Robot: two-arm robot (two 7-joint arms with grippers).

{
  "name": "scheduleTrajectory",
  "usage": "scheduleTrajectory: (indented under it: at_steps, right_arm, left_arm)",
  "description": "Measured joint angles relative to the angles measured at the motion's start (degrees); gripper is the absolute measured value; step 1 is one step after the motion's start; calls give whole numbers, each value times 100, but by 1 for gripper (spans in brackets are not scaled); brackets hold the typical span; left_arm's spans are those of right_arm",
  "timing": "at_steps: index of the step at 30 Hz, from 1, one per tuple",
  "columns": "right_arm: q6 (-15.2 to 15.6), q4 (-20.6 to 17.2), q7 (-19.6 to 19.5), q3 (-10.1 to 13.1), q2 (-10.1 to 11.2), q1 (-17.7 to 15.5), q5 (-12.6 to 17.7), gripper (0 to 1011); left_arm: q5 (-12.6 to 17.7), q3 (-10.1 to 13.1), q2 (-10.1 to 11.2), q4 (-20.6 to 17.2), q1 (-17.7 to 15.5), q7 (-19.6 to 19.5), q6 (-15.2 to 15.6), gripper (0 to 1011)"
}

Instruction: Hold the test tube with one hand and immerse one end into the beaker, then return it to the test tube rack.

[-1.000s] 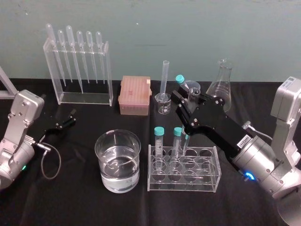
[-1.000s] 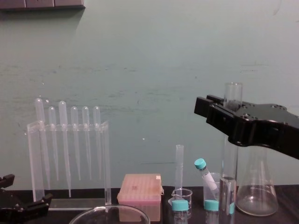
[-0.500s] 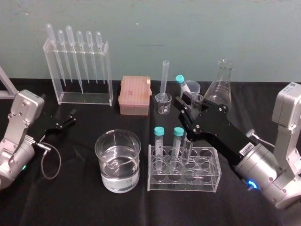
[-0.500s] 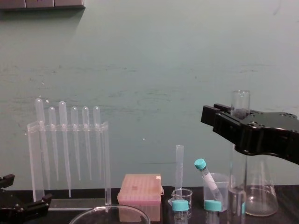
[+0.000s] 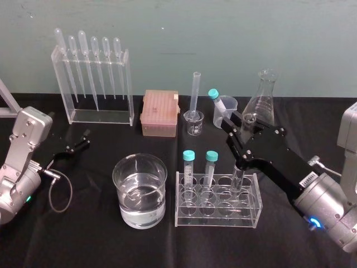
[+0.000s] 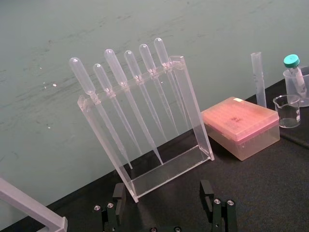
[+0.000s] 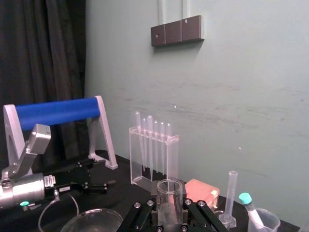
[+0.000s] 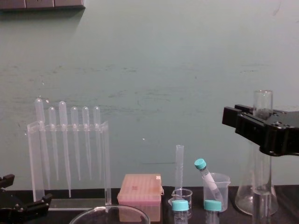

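Shifted rightward over the past second, the right gripper [image 5: 245, 129] now holds the test tube [image 5: 237, 177] beyond the two teal-capped tubes [image 5: 210, 165], at the right end of the test tube rack [image 5: 217, 216]. From the head camera, its fingers pinch the tube just under the rim. The tube stands nearly upright with its lower end still above the rack's back row. The beaker [image 5: 124, 184], part-filled with clear liquid, sits on the black table [image 5: 89, 234] just left of the rack, apart from the tube. The left gripper [image 5: 77, 147] rests low at the table's left, well away from the glassware.

From the chest camera, the tube rises through the black gripper at the right edge, its open rim above the fingers. A conical flask [image 8: 244, 203] stands behind it. The beaker's rim shows at the bottom edge.

The left wrist camera shows that gripper's fingers [image 6: 206, 191] spread wide with nothing between them. They face a pipette rack [image 6: 193, 111] and a pink tip box [image 6: 241, 126].

The right wrist camera looks along the fingers to the tube's round rim, clamped between them. The left arm [image 7: 24, 186] lies low over the table beyond.
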Motion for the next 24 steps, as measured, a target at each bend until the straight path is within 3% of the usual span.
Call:
scheduleTrajectory:
  at_steps: [9, 24]
  right_arm:
    - [34, 206, 160, 46, 7, 107, 69, 188]
    - [65, 710, 387, -150, -32, 440, 272, 189]
  left_arm:
    - [0, 0, 0, 0, 0, 0, 0, 1000]
    - [0, 0, 0, 0, 0, 0, 0, 1000]
